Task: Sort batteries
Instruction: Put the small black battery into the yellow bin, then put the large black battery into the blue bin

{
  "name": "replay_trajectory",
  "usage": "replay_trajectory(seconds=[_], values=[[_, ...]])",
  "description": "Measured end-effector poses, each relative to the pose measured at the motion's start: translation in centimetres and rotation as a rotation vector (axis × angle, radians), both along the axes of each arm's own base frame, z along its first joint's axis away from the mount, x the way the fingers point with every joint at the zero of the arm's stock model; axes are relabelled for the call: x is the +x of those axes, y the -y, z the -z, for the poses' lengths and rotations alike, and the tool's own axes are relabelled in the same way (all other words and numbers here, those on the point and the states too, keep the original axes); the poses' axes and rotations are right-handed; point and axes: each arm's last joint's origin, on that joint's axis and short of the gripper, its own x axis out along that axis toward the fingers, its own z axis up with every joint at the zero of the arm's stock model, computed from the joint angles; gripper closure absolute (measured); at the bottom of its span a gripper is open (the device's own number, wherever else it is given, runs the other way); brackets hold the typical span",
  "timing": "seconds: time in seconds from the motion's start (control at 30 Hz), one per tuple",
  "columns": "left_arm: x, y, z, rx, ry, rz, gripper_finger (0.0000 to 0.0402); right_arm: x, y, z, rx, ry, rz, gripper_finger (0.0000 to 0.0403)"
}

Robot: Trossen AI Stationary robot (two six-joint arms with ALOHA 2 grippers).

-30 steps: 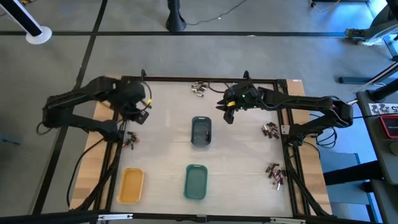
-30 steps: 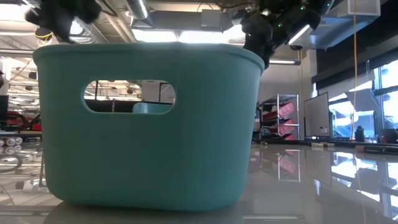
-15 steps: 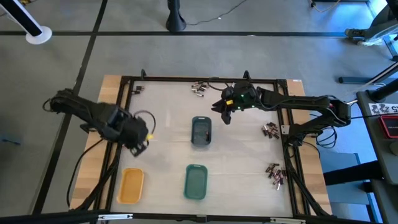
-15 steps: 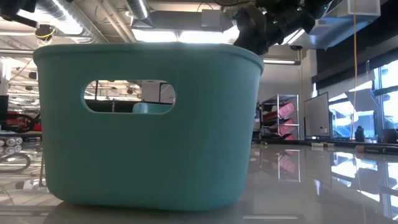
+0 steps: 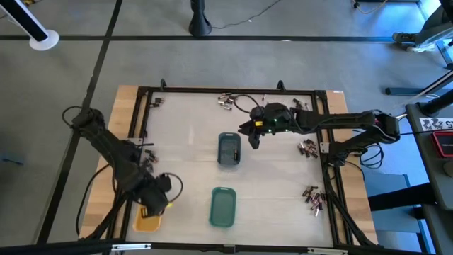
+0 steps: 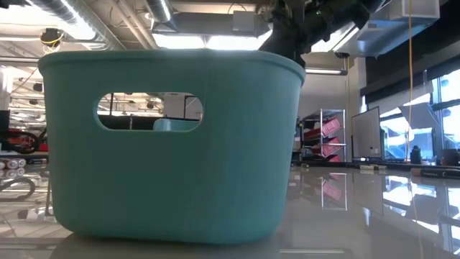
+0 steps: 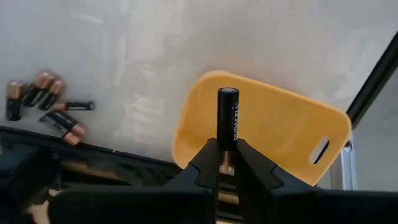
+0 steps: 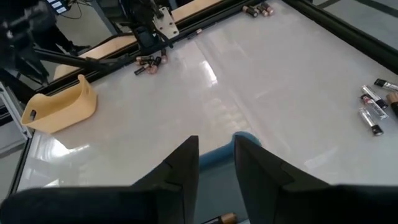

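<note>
Yellow tray (image 7: 267, 134) lay directly beneath the left tool (image 7: 227, 163), which clenched one dark battery (image 7: 227, 118) by its end, long axis pointing straight out from the fingertips, while the right tool (image 8: 214, 163), partly parted, hovered beside the grey-blue tray (image 5: 228, 149).

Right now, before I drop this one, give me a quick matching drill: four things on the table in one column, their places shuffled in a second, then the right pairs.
Things:
1. left claw
2. right claw
3. yellow tray
4. green tray

Places:
A. at the table's near edge, in the middle
B. at the near left corner, under a claw
C. beside the grey-blue tray, on its right
D. above the yellow tray, shut on a dark battery that stands upright

Pairs: 1-D, 2-C, 3-B, 4-A
</note>
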Motion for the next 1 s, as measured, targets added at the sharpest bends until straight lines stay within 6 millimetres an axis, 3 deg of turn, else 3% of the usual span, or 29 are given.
replay_trajectory(seconds=[0.27, 0.47, 0.67, 1.0], values=[[-0.2, 2.2, 2.6, -0.011, -0.12, 0.14, 0.0376, 0.3, -1.6, -0.2, 0.026, 0.026, 0.001, 0.0299], [-1.5, 2.1, 5.0, -0.065, -0.204, 0.136, 0.0375, 0.4, -2.3, -0.3, 0.032, 0.038, 0.005, 0.0299], [-1.5, 2.1, 5.5, -0.077, -0.182, 0.184, 0.0373, 0.4, -2.3, -0.3, 0.037, 0.04, 0.009, 0.0299], [-1.3, 2.1, 5.5, -0.075, -0.158, 0.206, 0.0278, 0.4, -2.3, -0.3, 0.03, 0.039, 0.006, 0.0299]])
